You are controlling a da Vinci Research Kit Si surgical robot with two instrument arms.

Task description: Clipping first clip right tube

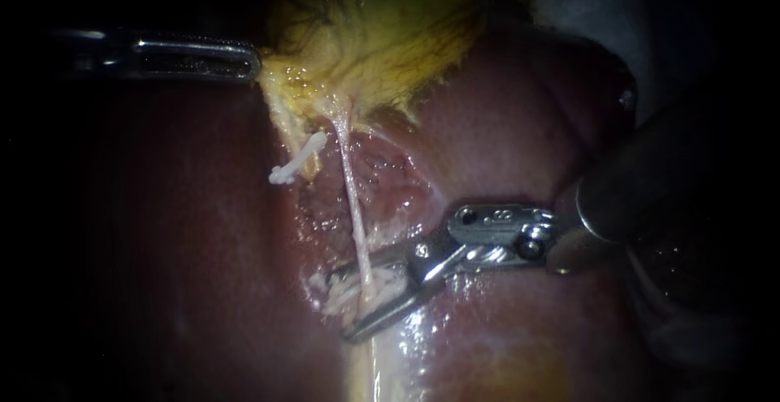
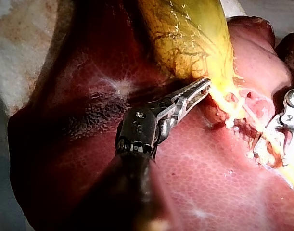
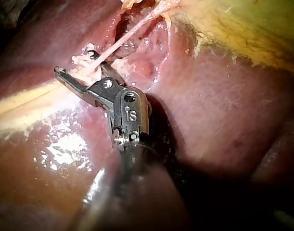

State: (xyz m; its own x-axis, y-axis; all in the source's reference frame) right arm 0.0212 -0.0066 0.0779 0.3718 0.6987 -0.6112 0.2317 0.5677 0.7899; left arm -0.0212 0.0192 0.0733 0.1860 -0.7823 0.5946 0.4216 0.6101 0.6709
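right instrument (image 1: 348, 304) has its end effector open, one jaw either side of the thin right tube (image 1: 351, 191), low down by the liver (image 1: 504, 126), not squeezed. left instrument (image 1: 246, 59) end effector looks clamped on the gallbladder (image 1: 382, 36) edge. white clip (image 1: 296, 160) sits on the left tube (image 1: 291, 136)

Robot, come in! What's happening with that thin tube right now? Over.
Left instrument shut on gallbladder. Right instrument open, straddling right tube. Nothing blocking; white clip sits on left tube.
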